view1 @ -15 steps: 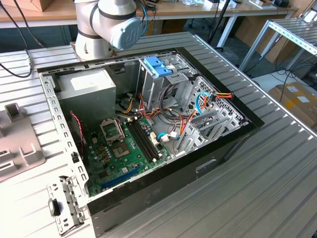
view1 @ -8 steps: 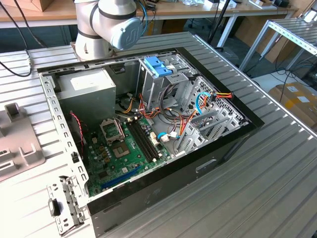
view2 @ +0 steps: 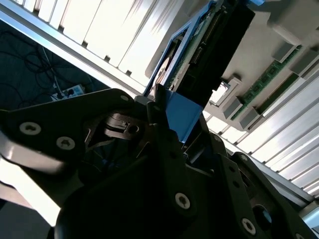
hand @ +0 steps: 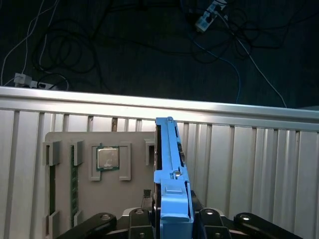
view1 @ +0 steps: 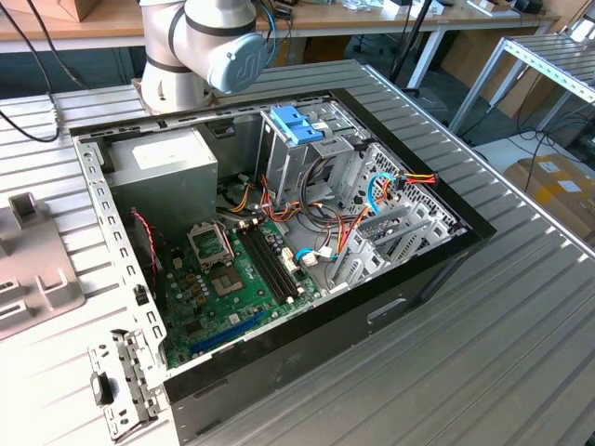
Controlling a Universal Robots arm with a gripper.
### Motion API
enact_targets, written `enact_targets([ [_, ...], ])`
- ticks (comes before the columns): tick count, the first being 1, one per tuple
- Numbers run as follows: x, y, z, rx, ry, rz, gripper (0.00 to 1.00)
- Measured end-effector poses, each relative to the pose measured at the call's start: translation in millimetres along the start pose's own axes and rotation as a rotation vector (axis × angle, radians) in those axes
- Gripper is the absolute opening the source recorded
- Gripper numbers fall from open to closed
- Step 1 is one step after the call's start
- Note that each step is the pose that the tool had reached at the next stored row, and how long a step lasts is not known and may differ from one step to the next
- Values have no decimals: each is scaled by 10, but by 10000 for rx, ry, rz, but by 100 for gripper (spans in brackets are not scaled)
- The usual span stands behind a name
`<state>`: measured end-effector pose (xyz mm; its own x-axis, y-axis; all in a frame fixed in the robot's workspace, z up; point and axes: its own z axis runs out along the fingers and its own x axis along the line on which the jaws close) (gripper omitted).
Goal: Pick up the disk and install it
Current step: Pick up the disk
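A black metal gripper (hand: 173,221) is clamped on the disk (hand: 167,159), a flat dark rectangular hard drive framed by bright blue plastic rails. In the first wrist view the disk is seen edge-on and upright, one blue rail facing the camera, with the gripper's black fingers (hand: 142,219) pressed against either side of its blue tab end. In the second wrist view the same hold shows from the side: the blue tab sits between the dark finger links of the gripper (view2: 180,119), and the dark body of the disk (view2: 219,45) reaches away from them.

Beyond the disk lies a pale grey moulded plastic tray (hand: 124,199) resting on a ribbed silver aluminium table (hand: 259,164). The tray carries a small square silver processor chip (hand: 107,158) in a recess and thin green memory sticks (hand: 52,189) standing in slots. Whether the disk touches the tray cannot be told. Past the table edge is a dark floor with loose cables (hand: 60,50).

In the exterior view a black and silver open computer case (view1: 409,279) lies on its side on the table (its cover is off). Inside are a green motherboard (view1: 232,279), a big grey metal box with a white label (view1: 167,163) and a paler blue plastic latch (view1: 296,124) on the drive cage. The grey robot arm (view1: 200,42) stands behind the case.
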<state>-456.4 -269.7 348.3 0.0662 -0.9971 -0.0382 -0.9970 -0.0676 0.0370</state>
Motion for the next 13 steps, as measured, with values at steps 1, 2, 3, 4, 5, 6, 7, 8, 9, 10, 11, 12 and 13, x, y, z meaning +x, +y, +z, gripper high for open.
enact_targets([
  [1, 0, 0, -3, -2, -7, 0, 37],
  [2, 0, 0, -10, -3, -8, 0, 37],
  [3, 0, 0, -15, -3, -9, -1, 37],
  [4, -1, 1, -26, -1, -10, -1, 37],
  [5, -1, 1, -47, -2, -11, -1, 37],
  [6, -2, 2, -58, 0, -12, -1, 37],
  [7, -2, 2, -73, -2, -13, -1, 37],
  [8, -3, 3, -92, -1, -16, -1, 37],
  [9, -4, 4, -106, -1, -17, -1, 37],
  [10, -5, 5, -137, -1, -20, -1, 37],
  [11, -6, 5, -159, 1, -32, -2, 37],
  [12, -6, 6, -178, 1, -41, -2, 37],
  [13, -7, 6, -187, 1, -46, -2, 37],
])
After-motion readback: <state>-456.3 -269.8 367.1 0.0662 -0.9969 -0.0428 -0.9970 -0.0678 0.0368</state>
